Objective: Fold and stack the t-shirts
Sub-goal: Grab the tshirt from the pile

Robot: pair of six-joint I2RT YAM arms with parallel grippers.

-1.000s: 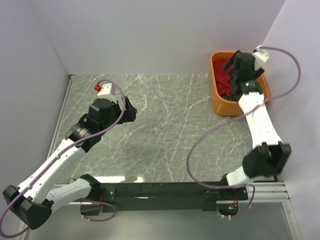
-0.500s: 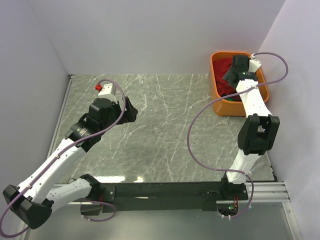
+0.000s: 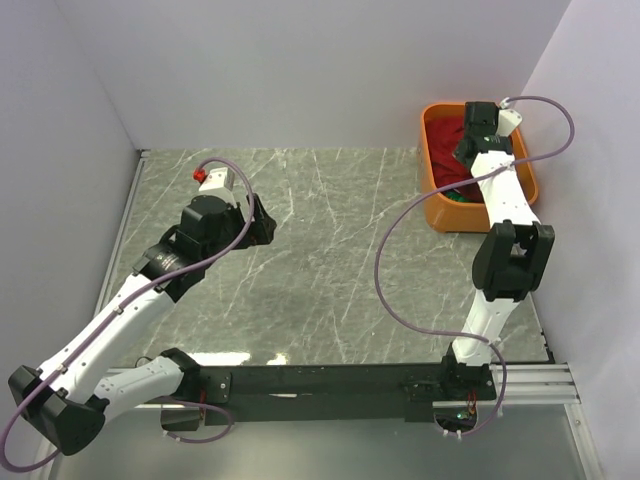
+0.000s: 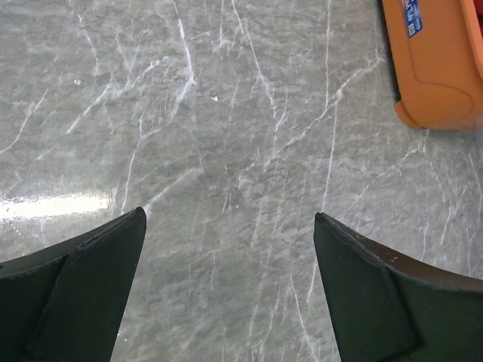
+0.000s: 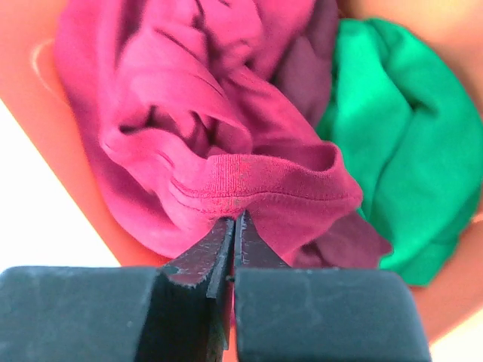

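The t-shirts lie bunched in the orange tub (image 3: pixel 470 217) at the back right. In the right wrist view the bright red t-shirt (image 5: pixel 189 113) is on top, the green one (image 5: pixel 400 143) lies to its right, and the dark maroon one (image 5: pixel 349 245) shows beneath. My right gripper (image 5: pixel 235 219) is down in the tub, shut on the ribbed collar of the red t-shirt. My left gripper (image 4: pixel 229 219) hovers open over the bare marble table (image 4: pixel 226 113) at centre left, with nothing between its fingers.
The tub (image 4: pixel 438 68) stands at the table's back right corner against the right wall. White walls close in the table on the left, back and right. The right arm (image 3: pixel 510 260) rises steeply along the right edge.
The right gripper went down into the tub and shut on the red t-shirt's collar. The right arm's elbow swung up and in. The left arm barely moved.
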